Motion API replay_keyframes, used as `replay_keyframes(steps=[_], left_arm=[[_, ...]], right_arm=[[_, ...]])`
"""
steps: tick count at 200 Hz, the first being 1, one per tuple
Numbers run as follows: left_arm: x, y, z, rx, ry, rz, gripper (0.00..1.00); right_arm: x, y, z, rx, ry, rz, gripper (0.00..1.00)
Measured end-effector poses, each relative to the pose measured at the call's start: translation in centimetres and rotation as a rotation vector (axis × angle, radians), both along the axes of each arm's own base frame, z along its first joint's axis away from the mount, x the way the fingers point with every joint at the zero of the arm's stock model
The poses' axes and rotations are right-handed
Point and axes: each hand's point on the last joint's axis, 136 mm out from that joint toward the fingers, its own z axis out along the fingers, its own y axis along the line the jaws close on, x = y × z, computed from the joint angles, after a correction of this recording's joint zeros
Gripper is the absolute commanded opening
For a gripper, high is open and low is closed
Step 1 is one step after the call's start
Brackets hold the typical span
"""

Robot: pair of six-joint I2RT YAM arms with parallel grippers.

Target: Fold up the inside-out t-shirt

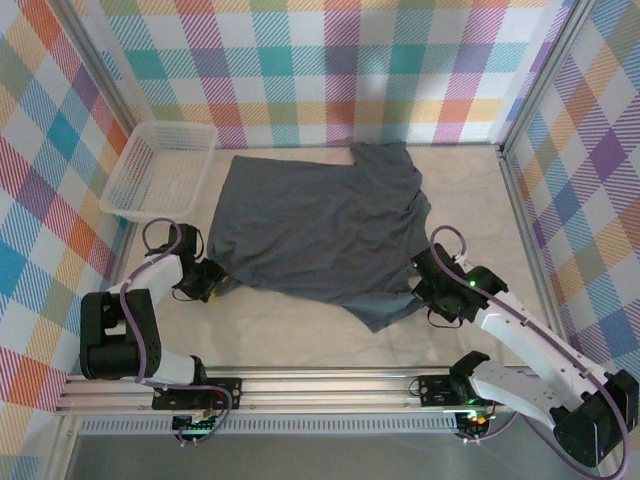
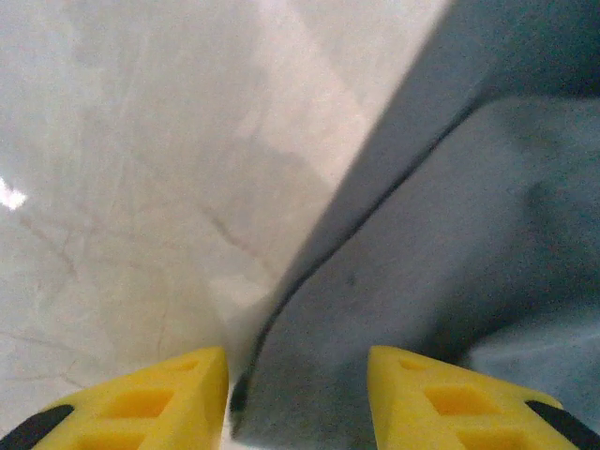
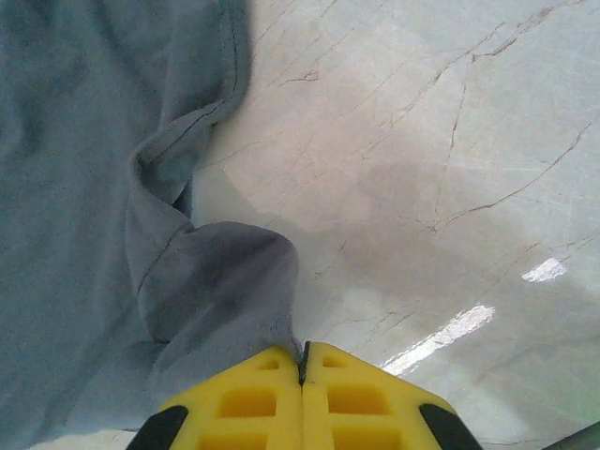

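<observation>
The t-shirt (image 1: 320,225) lay spread on the tabletop (image 2: 141,187) between the right pincer (image 3: 302,345), shut on a thin fold at its very tips, and the left pincer (image 2: 295,354), half-wide astride its edge, so either shallow bite might slip when lifted.

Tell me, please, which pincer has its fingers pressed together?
The right pincer: its fingers meet on a fold of the wrinkled slate blue-grey cotton t-shirt; the left pincer has a gap.
</observation>
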Motion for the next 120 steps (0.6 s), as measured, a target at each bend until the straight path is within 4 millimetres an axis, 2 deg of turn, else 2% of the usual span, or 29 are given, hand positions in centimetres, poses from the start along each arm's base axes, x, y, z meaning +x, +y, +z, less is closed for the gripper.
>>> replay_keyframes(steps=[47,71,120], left_arm=[[-1.4,-0.2,0.2,-0.012,0.03,0.024,0.47],[-1.9,-0.3,0.2,-0.021,0.029,0.047,0.37],[-1.6,-0.2,-0.3,-0.029,0.024,0.082,0.36]], right_arm=[[0.3,0.5,-0.5,-0.002,0.02,0.021,0.0],[0.4,0.7,-0.5,0.004,0.019,0.029,0.0],[0.5,0.9,-0.5,0.006,0.015,0.037,0.0]])
